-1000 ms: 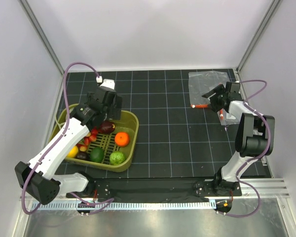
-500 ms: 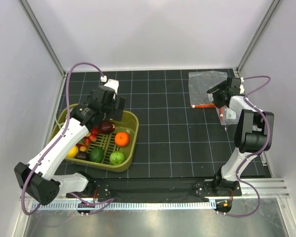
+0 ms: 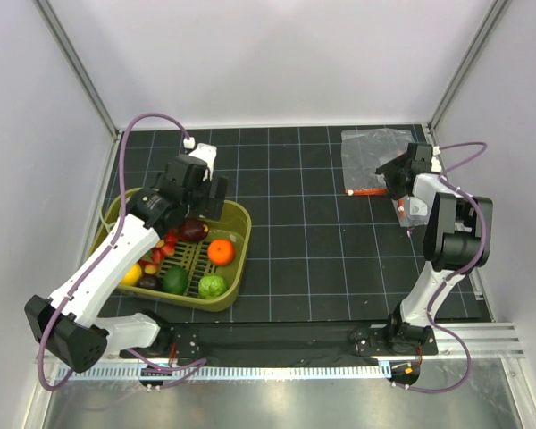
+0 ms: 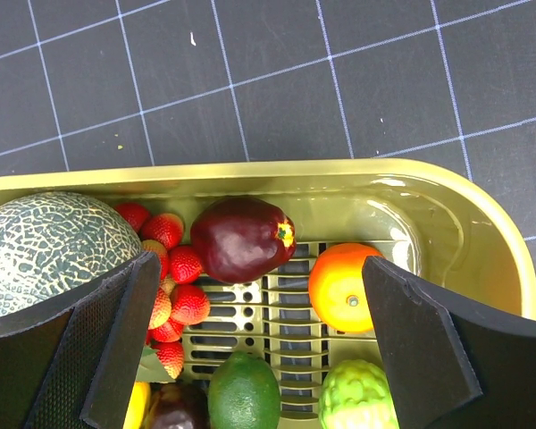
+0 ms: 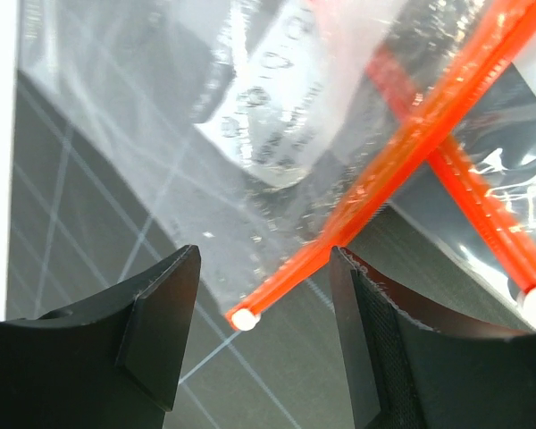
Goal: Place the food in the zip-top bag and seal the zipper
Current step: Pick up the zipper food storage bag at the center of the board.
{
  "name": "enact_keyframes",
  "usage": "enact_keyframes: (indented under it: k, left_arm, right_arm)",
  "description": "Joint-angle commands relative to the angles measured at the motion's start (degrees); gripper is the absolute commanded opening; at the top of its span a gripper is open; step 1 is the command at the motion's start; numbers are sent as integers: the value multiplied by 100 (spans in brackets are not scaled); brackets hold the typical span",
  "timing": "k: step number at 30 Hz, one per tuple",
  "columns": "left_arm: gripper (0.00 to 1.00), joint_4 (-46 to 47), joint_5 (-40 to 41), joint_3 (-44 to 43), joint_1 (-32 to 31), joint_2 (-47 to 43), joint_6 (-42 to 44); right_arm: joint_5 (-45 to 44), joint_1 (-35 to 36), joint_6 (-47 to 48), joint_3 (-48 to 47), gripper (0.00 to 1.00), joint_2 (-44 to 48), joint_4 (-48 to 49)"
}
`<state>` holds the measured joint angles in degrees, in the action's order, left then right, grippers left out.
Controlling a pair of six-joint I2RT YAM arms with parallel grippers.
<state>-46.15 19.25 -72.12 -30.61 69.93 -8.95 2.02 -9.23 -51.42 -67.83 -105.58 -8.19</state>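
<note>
The food lies in an olive-green basket [image 3: 243, 234] at the left: a dark red-purple fruit [image 4: 241, 237], an orange [image 4: 350, 288], a mottled pale-green melon [image 4: 49, 246], strawberries [image 4: 174, 299], a dark green fruit [image 4: 243, 393] and a bumpy light-green one [image 4: 357, 400]. My left gripper [image 3: 196, 195] hangs open above them, holding nothing. The clear zip-top bag [image 3: 373, 147] lies flat at the back right. Its orange-red zipper [image 5: 402, 161] has a white end [image 5: 244, 318] lying between the open jaws of my right gripper [image 5: 261, 299], which hovers at the bag's mouth [image 3: 391, 176].
White walls with metal corner posts [image 3: 456, 71] stand close behind and beside the bag. The black gridded mat [image 3: 304, 232] spans the space between basket and bag. A second orange strip of the bag mouth [image 5: 487, 223] crosses under the first.
My right gripper has moved down and slightly right, onto the bag's zipper end. My left gripper has shifted slightly right above the basket, still open.
</note>
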Motion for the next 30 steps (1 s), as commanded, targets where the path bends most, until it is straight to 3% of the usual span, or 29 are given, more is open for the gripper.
enact_keyframes:
  k: [1,10,18,22,26,30]
  left_arm:
    - [100,-52,-96,-224,20,-129,34]
    - [100,-34,-79,-268,20,-59,77]
    - [100,-26,-26,-268,20,-32,130]
    - [100,-8,0,-268,20,3,139]
    - [100,-17,18,-303,20,29,148]
    - [100,1,27,-312,20,64,139]
  right_arm:
    - [-176,-34,-70,-99,66,-165,98]
    - [-360,-70,-211,95,64,-261,440]
    - [-404,-105,-132,-431,45,-595,485]
    - [-360,-105,-97,-783,26,-885,494]
    - [-483,-105,26,-1161,25,-1043,327]
    - [-545,-122,123,-1574,14,-1263,265]
